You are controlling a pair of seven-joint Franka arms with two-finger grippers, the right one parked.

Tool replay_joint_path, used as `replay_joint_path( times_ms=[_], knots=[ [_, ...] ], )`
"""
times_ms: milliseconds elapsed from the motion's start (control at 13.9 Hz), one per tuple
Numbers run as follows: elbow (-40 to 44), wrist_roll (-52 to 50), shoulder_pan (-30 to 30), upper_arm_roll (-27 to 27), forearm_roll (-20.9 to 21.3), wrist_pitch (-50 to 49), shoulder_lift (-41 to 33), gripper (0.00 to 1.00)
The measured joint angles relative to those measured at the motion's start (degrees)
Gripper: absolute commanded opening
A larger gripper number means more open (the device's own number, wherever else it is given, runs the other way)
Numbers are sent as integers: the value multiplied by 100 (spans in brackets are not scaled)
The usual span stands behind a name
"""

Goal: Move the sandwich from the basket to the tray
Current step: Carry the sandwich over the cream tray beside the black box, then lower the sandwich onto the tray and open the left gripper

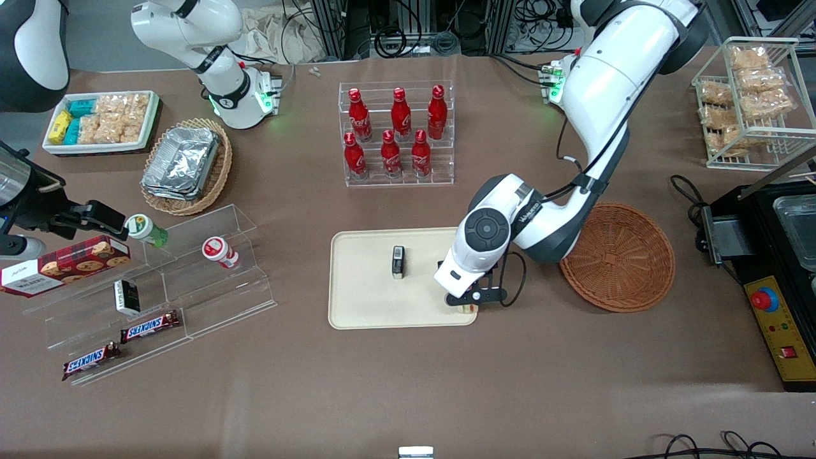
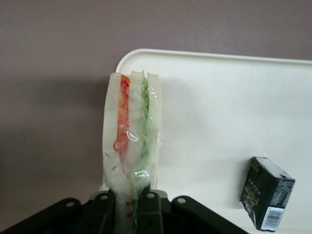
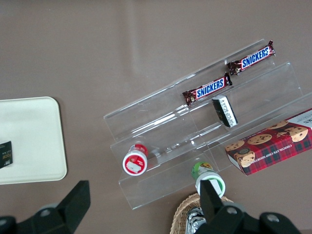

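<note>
The sandwich is clamped between the fingers of the left arm's gripper, which are closed on its narrow end; white bread, an orange-red layer and a green layer are visible. The gripper holds the sandwich over the corner of the tray that is nearest the front camera and toward the working arm's end of the table. In the wrist view the sandwich crosses the tray's rim, part over the tray and part over the brown table. Whether the sandwich touches the tray cannot be told.

A small black box stands on the tray near its centre, apart from the sandwich.

The round reddish-brown wicker basket lies on the table beside the tray, toward the working arm's end, with nothing visible inside.
</note>
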Motion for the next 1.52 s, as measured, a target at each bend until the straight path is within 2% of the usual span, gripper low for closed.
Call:
replay_joint_path(
  times_ms=[216, 289, 361, 433, 505, 722, 1155, 1371, 1515],
  knots=[
    [1, -44, -197, 0, 34, 100, 89, 0],
    [2, -81, -240, 2, 39, 158, 128, 17],
    [2, -107, -262, 4, 46, 185, 172, 46],
    [2, -121, -264, 6, 56, 205, 213, 70],
    [2, -122, -262, 14, 72, 222, 243, 100],
    [5, -135, -259, 26, 225, 231, 275, 100],
    [235, -187, -227, 26, 248, 231, 199, 100],
    [376, -448, -19, 39, 209, -100, -314, 100],
    [435, -537, 346, 45, -148, -502, -1010, 100]
  ],
)
